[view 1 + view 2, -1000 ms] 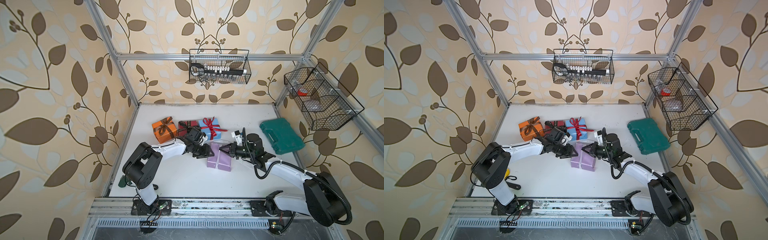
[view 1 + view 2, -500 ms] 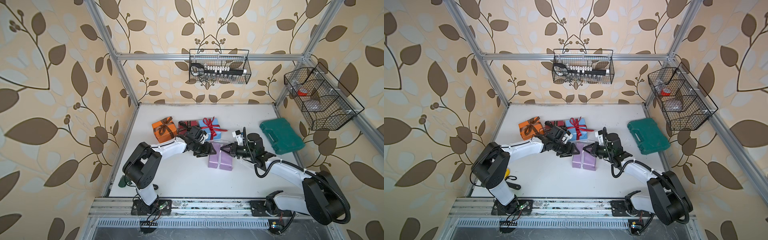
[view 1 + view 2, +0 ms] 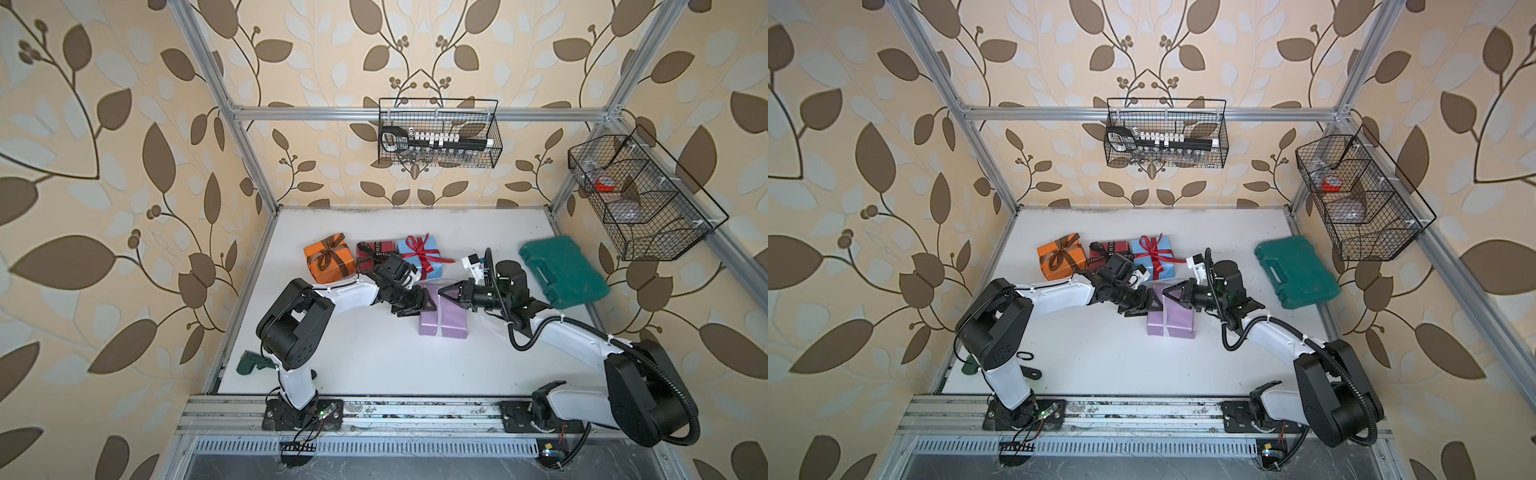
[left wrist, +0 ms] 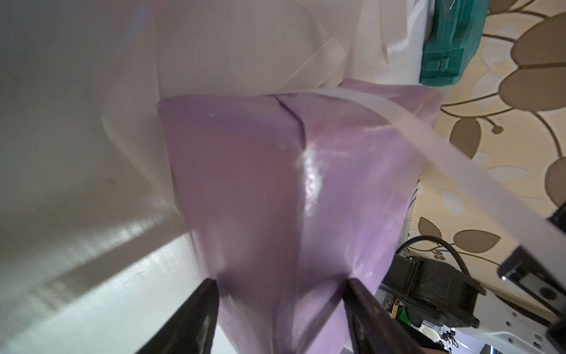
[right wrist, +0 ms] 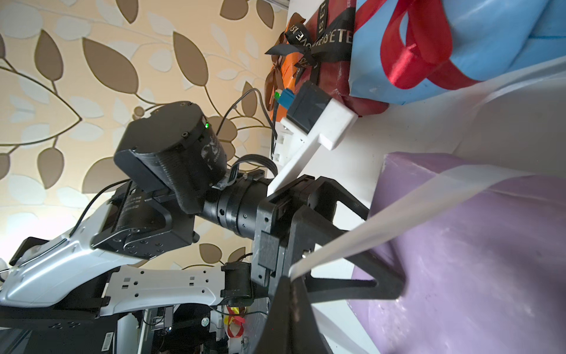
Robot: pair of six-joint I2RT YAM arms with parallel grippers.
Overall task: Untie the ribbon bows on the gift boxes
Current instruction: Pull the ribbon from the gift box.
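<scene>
Four gift boxes sit on the white table (image 3: 374, 361), and the one you are working on is the lilac box (image 3: 451, 322), which lies nearest the arms. Your right gripper (image 5: 290, 275) is clenched on the white ribbon (image 5: 398, 220). In the right wrist view the flat strip runs in a straight line from the top edge of the lilac box into the pinched fingertips. In both top views that gripper hovers over the back end of the lilac box. There the ribbon shows as a plain band across the box's top. In the left wrist view, loose lengths of it lie on the table past the far end of the lilac box.

Your left gripper (image 4: 280, 282) is released, jaws spread, at the back left corner of the lilac box. The end of the box sits between its two black fingers (image 4: 202, 306), but you cannot tell whether they touch the paper.

Just behind the lilac box stands the light blue box (image 3: 432, 266), with its red ribbon (image 3: 420, 249) tied in a bow. Further left of the lilac box is the dark red box (image 3: 384, 247), whose lettered black ribbon (image 3: 365, 254) is tied too. The orange box (image 3: 322, 272), with its brown ribbon (image 3: 330, 253) in a bow, is the farthest of the three from the lilac box. A green case (image 3: 563, 272) lies well apart, to the right of the lilac box
</scene>
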